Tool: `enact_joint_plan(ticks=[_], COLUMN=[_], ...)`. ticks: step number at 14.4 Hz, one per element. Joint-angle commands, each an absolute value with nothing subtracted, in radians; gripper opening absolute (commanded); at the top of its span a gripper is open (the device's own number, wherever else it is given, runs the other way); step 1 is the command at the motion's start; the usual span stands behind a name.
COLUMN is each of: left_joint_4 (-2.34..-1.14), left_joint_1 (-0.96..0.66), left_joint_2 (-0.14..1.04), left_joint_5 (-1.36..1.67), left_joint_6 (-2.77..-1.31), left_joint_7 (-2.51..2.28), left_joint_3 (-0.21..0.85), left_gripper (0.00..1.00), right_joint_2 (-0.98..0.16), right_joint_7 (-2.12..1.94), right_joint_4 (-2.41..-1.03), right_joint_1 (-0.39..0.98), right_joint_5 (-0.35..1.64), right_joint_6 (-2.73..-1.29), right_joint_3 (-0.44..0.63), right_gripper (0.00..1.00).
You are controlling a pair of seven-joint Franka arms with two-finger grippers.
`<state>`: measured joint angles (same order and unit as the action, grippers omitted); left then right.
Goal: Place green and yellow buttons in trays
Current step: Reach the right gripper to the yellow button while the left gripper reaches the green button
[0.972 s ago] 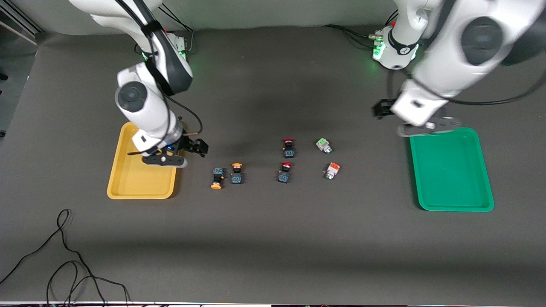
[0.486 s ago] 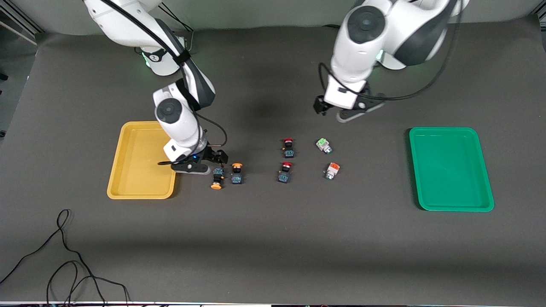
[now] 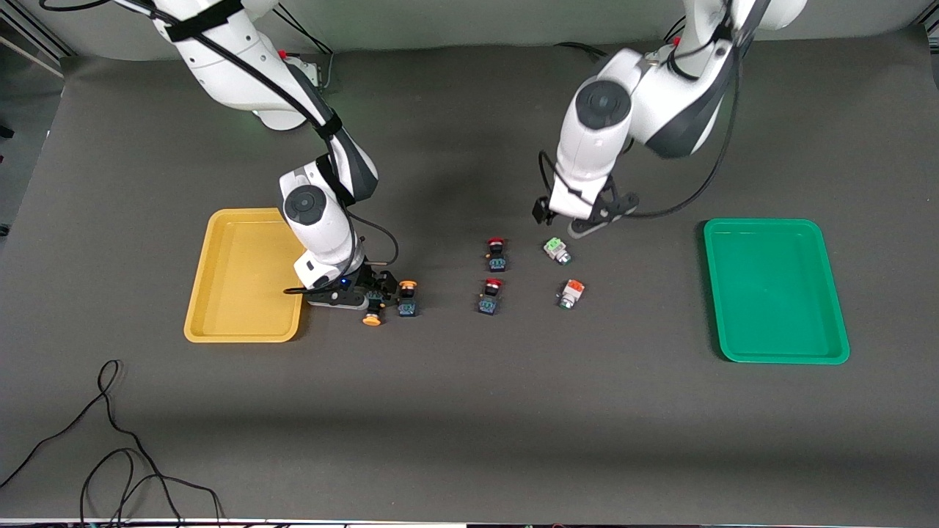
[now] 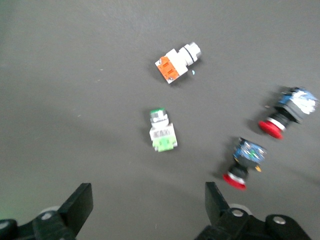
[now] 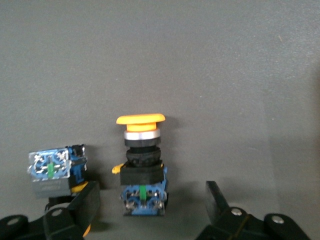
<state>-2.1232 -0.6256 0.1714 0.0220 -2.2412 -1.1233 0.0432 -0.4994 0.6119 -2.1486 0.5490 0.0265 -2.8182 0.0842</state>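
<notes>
Two yellow-capped buttons sit beside the yellow tray (image 3: 235,308): one lying with its cap toward the front camera (image 3: 373,309), one beside it (image 3: 407,299). My right gripper (image 3: 381,290) is low and open at them. In the right wrist view its jaws (image 5: 150,210) straddle the blue base of one button (image 5: 142,167), and the other (image 5: 50,170) lies just outside one finger. The pale green button (image 3: 557,251) and the orange-red one (image 3: 571,293) lie mid-table. My left gripper (image 3: 568,222) hangs open and empty over the table by the green button (image 4: 162,134). The green tray (image 3: 777,308) holds nothing.
Two red-capped buttons (image 3: 497,254) (image 3: 490,297) lie between the yellow pair and the silvery pair; they also show in the left wrist view (image 4: 287,112) (image 4: 245,162). A black cable (image 3: 110,440) loops at the near corner toward the right arm's end.
My right gripper has moved from over the yellow tray down to the yellow buttons. My left gripper has swung from the green tray's corner to over the table by the pale green button.
</notes>
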Motion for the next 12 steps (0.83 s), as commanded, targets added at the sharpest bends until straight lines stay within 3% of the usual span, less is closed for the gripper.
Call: enact_joint_plan(ticks=[1,2,3,4,7,9,11,12], left_joint_4=[-2.131,-2.135,-2.137,-2.137,-2.137,-2.137,-2.140,-2.141], left_joint_1=[-0.629,-0.629,-0.629,-0.629,-0.632,-0.637,-0.644,-0.646], left_joint_2=[0.286,0.314,0.342,0.363,0.414,0.443,0.452,0.453], left_joint_5=[-0.012,-0.017,-0.017,-0.018,-0.018,-0.018,-0.024,-0.028], left_joint_6=[-2.370,-2.405,-2.436,-2.460,-2.513,-2.543,-2.543,-2.543], left_joint_7=[-1.166,-1.166,-1.166,-1.166,-1.187,-1.192,-1.193,-1.195], left_joint_3=[0.034,0.031,0.029,0.028,0.026,0.026,0.026,0.026], left_gripper=[1.00,1.00,1.00,1.00,1.00,0.98,0.79,0.61], right_joint_2=[-0.528,-0.526,-0.520,-0.517,-0.490,-0.424,-0.336,-0.293], right_joint_7=[0.632,0.634,0.632,0.632,0.630,0.626,0.598,0.542], right_joint_4=[-2.132,-2.132,-2.134,-2.135,-2.137,-2.135,-2.137,-2.140], right_joint_1=[0.561,0.563,0.561,0.561,0.563,0.561,0.557,0.558], right_joint_5=[0.032,0.032,0.032,0.032,0.032,0.032,0.031,0.029], right_joint_6=[-2.856,-2.856,-2.855,-2.855,-2.838,-2.733,-2.581,-2.504], right_joint_3=[0.094,0.094,0.095,0.095,0.118,0.146,0.167,0.196], right_gripper=[0.63,0.34,0.10,0.00,0.00,0.00,0.00,0.00])
